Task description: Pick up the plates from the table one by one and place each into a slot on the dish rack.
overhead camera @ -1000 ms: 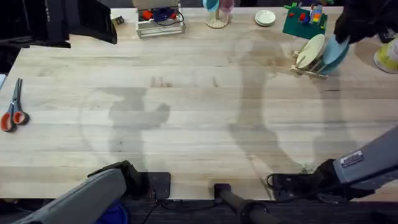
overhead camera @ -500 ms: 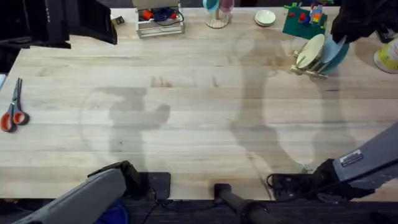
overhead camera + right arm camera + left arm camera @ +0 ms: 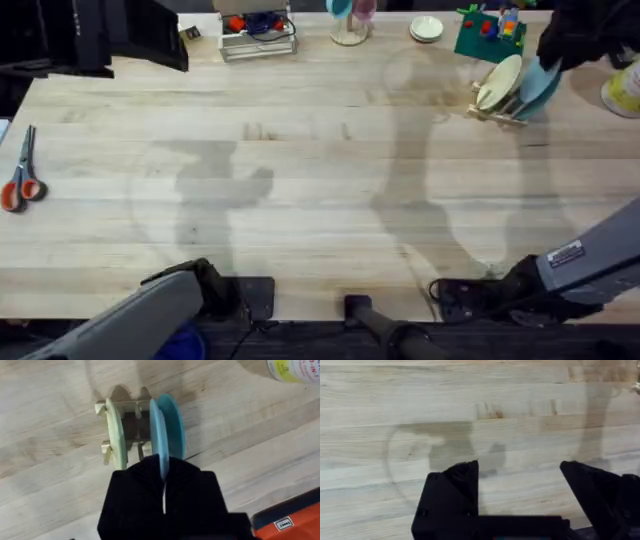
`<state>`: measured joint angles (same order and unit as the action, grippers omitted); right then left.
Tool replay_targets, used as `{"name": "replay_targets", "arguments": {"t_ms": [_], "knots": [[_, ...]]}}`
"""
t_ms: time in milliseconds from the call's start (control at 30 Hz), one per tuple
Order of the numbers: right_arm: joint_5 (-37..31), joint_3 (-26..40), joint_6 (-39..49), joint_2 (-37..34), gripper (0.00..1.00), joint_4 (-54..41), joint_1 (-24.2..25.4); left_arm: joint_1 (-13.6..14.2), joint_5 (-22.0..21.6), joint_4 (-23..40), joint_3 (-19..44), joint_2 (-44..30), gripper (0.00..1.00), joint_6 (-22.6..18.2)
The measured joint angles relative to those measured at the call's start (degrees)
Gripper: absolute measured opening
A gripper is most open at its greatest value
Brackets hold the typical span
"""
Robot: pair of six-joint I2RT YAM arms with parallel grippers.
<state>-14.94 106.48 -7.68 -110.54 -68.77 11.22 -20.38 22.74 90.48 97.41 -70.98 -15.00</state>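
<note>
no writing can be read: the white container (image 3: 295, 369) near the rack has a yellow label too blurred to make out, and the red box (image 3: 287, 521) carries a small illegible tag. the right pincer (image 3: 164, 474) is clamped on the rim of the light blue plate (image 3: 167, 430), which stands upright in the dish rack (image 3: 131, 427) at the far right of the table (image 3: 320, 180), just beside a cream plate (image 3: 116, 432). the left pincer (image 3: 520, 490) hangs with fingers apart above bare wood. scissors (image 3: 20, 180) lie far left; a green toy tray (image 3: 490, 38) sits behind the rack.
</note>
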Motion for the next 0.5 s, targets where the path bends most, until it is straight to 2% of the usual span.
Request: {"name": "replay_targets", "arguments": {"t_ms": [500], "knots": [[0.2,0.0,-0.2,-2.6,0.03,-0.3,0.0,0.0,0.0,0.0,0.0,0.0,0.993,0.0]]}}
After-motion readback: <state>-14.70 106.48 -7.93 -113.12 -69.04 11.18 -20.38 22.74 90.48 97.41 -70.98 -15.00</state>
